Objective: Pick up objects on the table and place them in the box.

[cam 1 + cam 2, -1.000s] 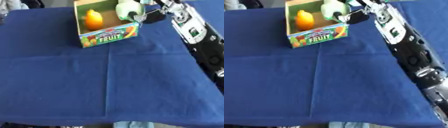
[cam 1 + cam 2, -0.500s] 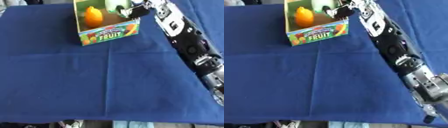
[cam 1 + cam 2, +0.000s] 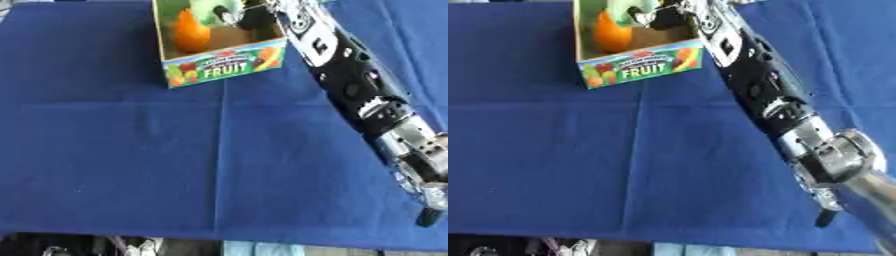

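A cardboard box (image 3: 226,64) with "FRUIT" printed on its front stands at the far middle of the blue tablecloth. An orange fruit (image 3: 189,33) lies inside it on the left. My right arm stretches up from the lower right, and my right hand (image 3: 248,14) is over the inside of the box, curled round a pale green object (image 3: 213,10) that sits beside the orange. The top edge of the view cuts off part of the hand and the green object. My left hand shows in no view.
A blue cloth (image 3: 114,150) covers the whole table, with fold creases across it. The table's front edge runs along the bottom, with floor clutter below it.
My right arm has reached further over the box, carrying the green object from above the right wall to inside, next to the orange. The camera has also tilted, shifting the whole picture.
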Tool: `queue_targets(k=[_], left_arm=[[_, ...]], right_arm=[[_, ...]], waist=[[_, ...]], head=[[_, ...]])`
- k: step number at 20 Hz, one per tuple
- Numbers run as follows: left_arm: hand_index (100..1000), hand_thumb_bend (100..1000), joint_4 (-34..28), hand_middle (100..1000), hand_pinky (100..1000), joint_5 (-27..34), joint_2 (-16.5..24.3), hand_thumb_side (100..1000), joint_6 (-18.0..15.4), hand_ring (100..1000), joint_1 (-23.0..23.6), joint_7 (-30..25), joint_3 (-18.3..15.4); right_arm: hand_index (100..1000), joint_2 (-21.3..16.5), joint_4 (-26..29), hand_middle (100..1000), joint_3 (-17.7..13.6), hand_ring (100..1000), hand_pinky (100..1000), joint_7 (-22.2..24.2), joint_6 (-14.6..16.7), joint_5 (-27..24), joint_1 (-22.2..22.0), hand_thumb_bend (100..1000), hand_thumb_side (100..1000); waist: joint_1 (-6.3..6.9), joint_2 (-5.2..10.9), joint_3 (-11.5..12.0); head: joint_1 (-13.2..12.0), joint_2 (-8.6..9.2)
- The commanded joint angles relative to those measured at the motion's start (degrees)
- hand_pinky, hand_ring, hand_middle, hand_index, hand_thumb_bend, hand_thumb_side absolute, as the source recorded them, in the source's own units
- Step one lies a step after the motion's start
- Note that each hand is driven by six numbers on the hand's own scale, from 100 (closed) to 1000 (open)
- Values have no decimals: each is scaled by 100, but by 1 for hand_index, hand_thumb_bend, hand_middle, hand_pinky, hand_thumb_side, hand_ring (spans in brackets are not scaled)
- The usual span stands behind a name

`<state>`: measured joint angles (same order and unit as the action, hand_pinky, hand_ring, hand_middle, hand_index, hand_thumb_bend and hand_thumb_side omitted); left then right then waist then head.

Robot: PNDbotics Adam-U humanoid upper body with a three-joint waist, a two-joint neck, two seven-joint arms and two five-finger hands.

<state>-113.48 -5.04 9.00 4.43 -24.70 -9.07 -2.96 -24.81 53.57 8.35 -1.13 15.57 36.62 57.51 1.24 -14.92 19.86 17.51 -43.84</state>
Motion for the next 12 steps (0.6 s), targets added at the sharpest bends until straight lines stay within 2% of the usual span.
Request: queue_targets(k=[1,5,12], left_arm=[[799,426,-112,671,630,19,26,601,-11,612,-68,-26,5],[800,426,-112,671,630,15,32,601,-6,612,-57,-20,-4],[799,429,-112,670,629,2,38,600,4,612,-29,5,-30]], right_arm=[[941,-34,-2,857,-72,852,886,-84,-64,221,137,528,336],[965,-20,-6,889,-72,869,902,-123,-112,312,118,561,372],[967,-17,56,892,-50,871,907,-175,-133,336,86,568,379]], waist=[[-11,83,19],[-29,83,23],[-39,85,-1]], head=[[43,-28],[58,-28],[59,-28]])
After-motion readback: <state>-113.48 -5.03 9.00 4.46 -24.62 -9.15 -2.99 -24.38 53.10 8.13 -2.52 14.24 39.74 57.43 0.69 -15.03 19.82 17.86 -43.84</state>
